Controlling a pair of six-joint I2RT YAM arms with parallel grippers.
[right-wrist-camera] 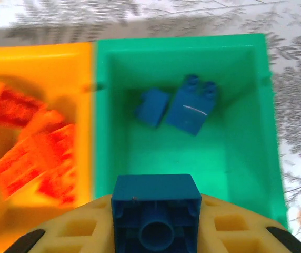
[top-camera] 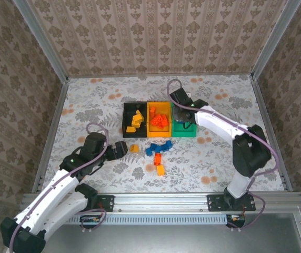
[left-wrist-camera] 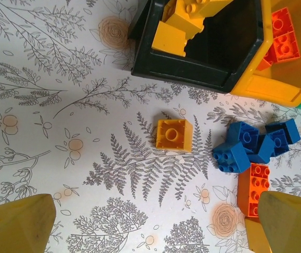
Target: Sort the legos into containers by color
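Two arms working: right one gripping a blue brick above the green bin

Table [top-camera: 87,110], floral print, is carrying the whole layout. Left arm [top-camera: 56,184] is reaching in from the near left. Right arm [top-camera: 219,122] is stretching from the near right toward the right end of the bin row.

Containers are sitting mid-table as one joined row: black bin [top-camera: 125,121] on the left, orange bin [top-camera: 159,134] in the middle, green bin [top-camera: 184,133] on the right. Black bin is holding yellow bricks [top-camera: 136,121]. Orange bin is holding red-orange bricks [top-camera: 158,121]. Green bin is holding two blue bricks [right-wrist-camera: 190,110], lying side by side toward its far wall.

Right gripper [top-camera: 182,112] is hovering over the green bin, jaws clamping a single blue brick [right-wrist-camera: 156,208] with its hollow underside facing the wrist camera. That brick is hanging apart from the two inside.

Left gripper [left-wrist-camera: 153,226] is hanging low over the table just near of the black bin, fingers [left-wrist-camera: 16,224] spread wide, grasping nothing.

Loose pieces are lying near of the row:
- one yellow brick [left-wrist-camera: 174,134] sitting alone, hollow underside up, just near of the black bin
- a blue cluster [left-wrist-camera: 250,145] to its right, bricks touching
- a red-orange brick [left-wrist-camera: 256,187] just near of that cluster
- another yellow brick [top-camera: 160,169] lying nearest the arms
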